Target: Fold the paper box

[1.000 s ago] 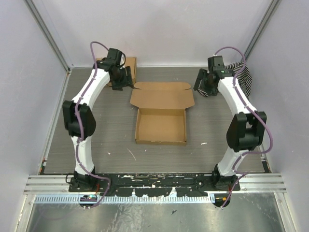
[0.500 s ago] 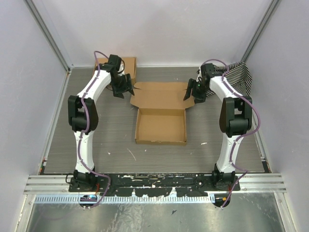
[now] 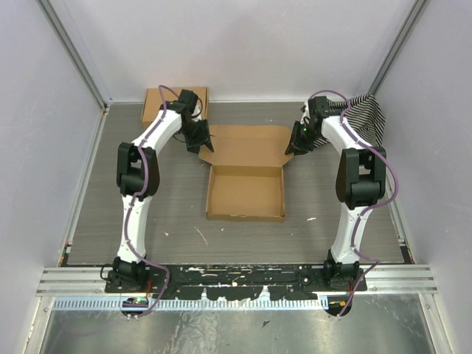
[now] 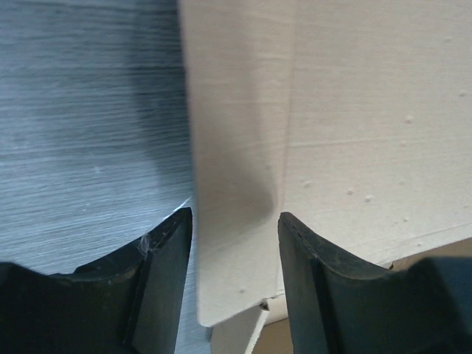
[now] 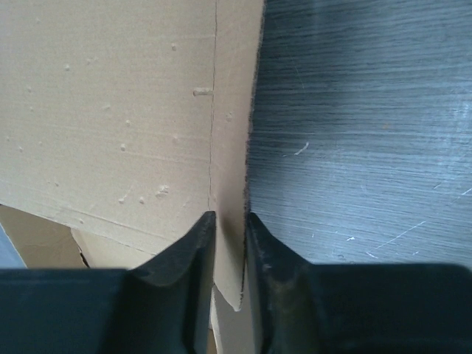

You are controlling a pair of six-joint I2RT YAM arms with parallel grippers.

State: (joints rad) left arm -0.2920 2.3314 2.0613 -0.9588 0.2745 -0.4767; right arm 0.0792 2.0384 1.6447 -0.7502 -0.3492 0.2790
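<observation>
The paper box (image 3: 245, 193) lies mid-table as a shallow brown tray, its lid (image 3: 247, 145) spread flat behind it. My left gripper (image 3: 204, 139) is at the lid's left side flap. In the left wrist view that flap (image 4: 230, 221) stands between the jaws, which are open with a thin gap on each side; the left gripper (image 4: 233, 223) straddles it. At the lid's right side flap sits my right gripper (image 3: 292, 144). The right wrist view shows the right gripper (image 5: 228, 221) closing around the thin flap edge (image 5: 234, 133), not yet gripping it.
A second flat brown cardboard piece (image 3: 156, 101) lies at the back left corner. A black-and-white striped cloth (image 3: 371, 116) is bunched at the back right, behind the right arm. Enclosure walls stand close on the left, right and back.
Both arms came down at the lid's side flaps. The right jaws narrowed around the right flap. The left jaws narrowed around the left flap.
</observation>
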